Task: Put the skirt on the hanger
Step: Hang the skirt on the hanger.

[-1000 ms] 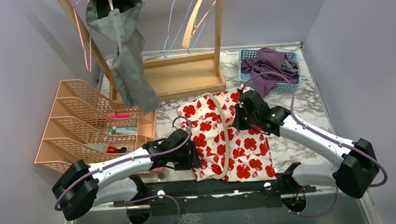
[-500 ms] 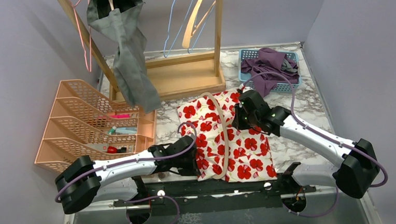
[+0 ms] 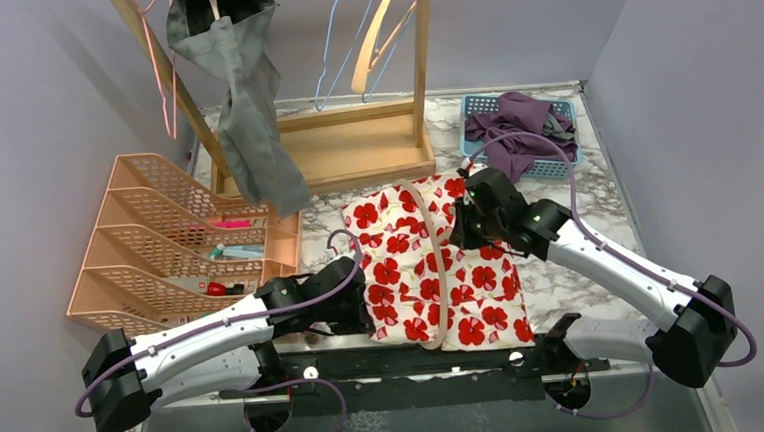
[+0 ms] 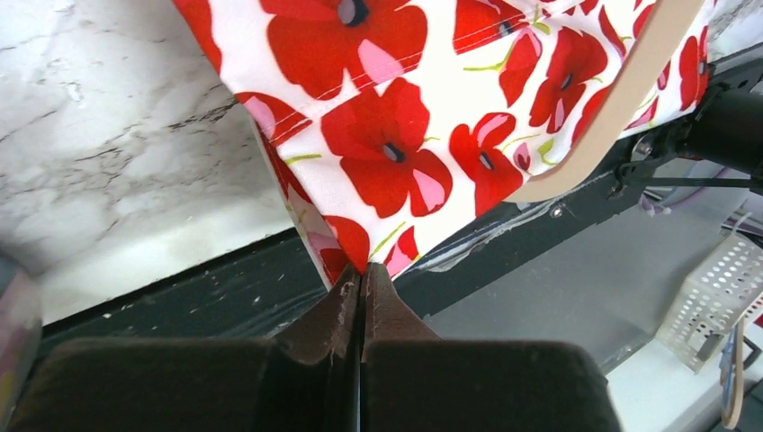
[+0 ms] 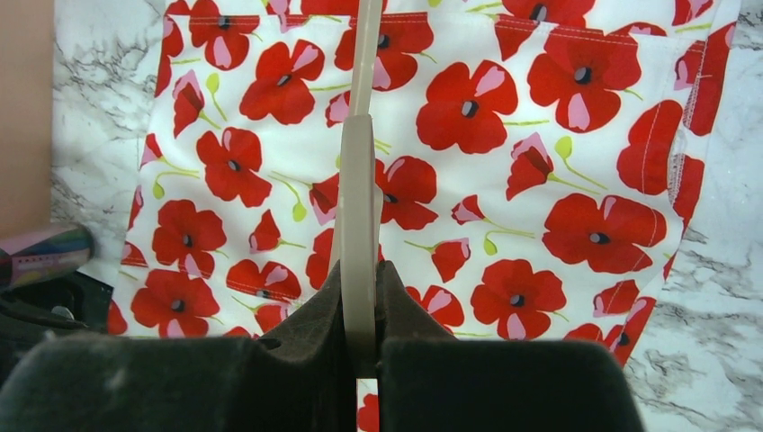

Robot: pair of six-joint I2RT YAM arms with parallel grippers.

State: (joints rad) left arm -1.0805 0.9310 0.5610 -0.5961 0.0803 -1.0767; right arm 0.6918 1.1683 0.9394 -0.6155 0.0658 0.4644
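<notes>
Skirt [image 3: 482, 280] lies on the bench [image 3: 598, 203], hanger [image 3: 443, 282] across it. Left pincer [image 4: 362, 274] clenches its seven o'clock corner; right pincer [image 5: 362, 270] grasps the hanger at one o'clock.

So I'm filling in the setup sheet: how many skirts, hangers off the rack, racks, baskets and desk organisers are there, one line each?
floral skirt: 1
beige hanger, lying across the skirt: 1
wooden rack: 1
blue basket: 1
peach organiser: 1
Total: 5
</notes>
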